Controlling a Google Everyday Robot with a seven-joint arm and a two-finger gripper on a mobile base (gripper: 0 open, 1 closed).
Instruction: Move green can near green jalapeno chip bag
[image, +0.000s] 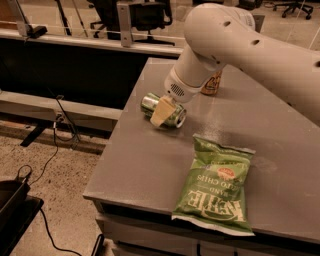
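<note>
The green can (148, 104) lies on its side on the grey table (140, 165), near the left edge. My gripper (162, 112) is down at the can, with a cream-coloured part of it across the can's near side; the far side of the can is hidden. The green jalapeno chip bag (216, 188) lies flat near the table's front edge, to the right of and nearer than the can, with a gap of bare table between them.
An orange-brown can (212, 85) stands upright behind my arm (240, 45), farther back on the table. The table's left edge drops to the floor, where cables and a dark bin (12, 200) lie. A dark counter and office chairs are at the back.
</note>
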